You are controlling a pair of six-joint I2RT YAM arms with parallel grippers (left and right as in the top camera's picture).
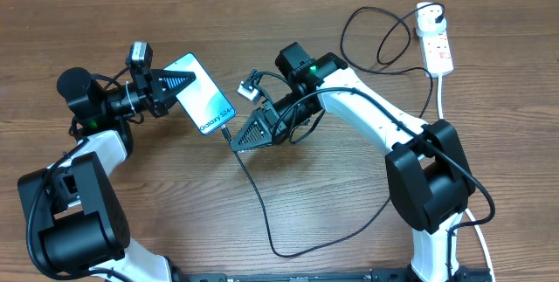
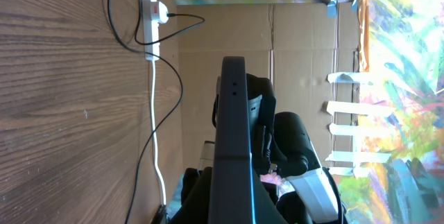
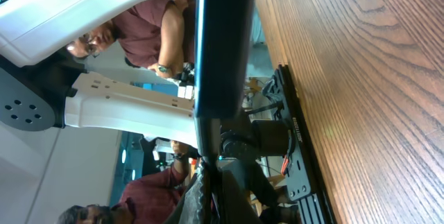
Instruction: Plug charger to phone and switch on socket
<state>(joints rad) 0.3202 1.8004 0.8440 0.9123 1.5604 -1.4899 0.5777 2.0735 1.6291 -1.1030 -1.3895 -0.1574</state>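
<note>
My left gripper [image 1: 177,84] is shut on the phone [image 1: 203,95] and holds it tilted above the table, its blue-teal screen lit. The left wrist view shows the phone edge-on [image 2: 232,113]. My right gripper [image 1: 242,135] is shut on the connector tip of the charger [image 1: 230,134], which meets the phone's lower edge; I cannot tell whether it is seated. The black cable [image 1: 262,205] loops across the table to the round white plug [image 1: 427,23] in the socket [image 1: 439,51]. The right wrist view shows the phone's edge [image 3: 222,44] above the shut fingers [image 3: 211,195].
The socket's thick white cord [image 1: 443,99] runs down the right side behind the right arm, and shows in the left wrist view [image 2: 155,134]. A cardboard wall [image 2: 277,57] stands behind the table. People sit beyond the table's edge [image 3: 149,30].
</note>
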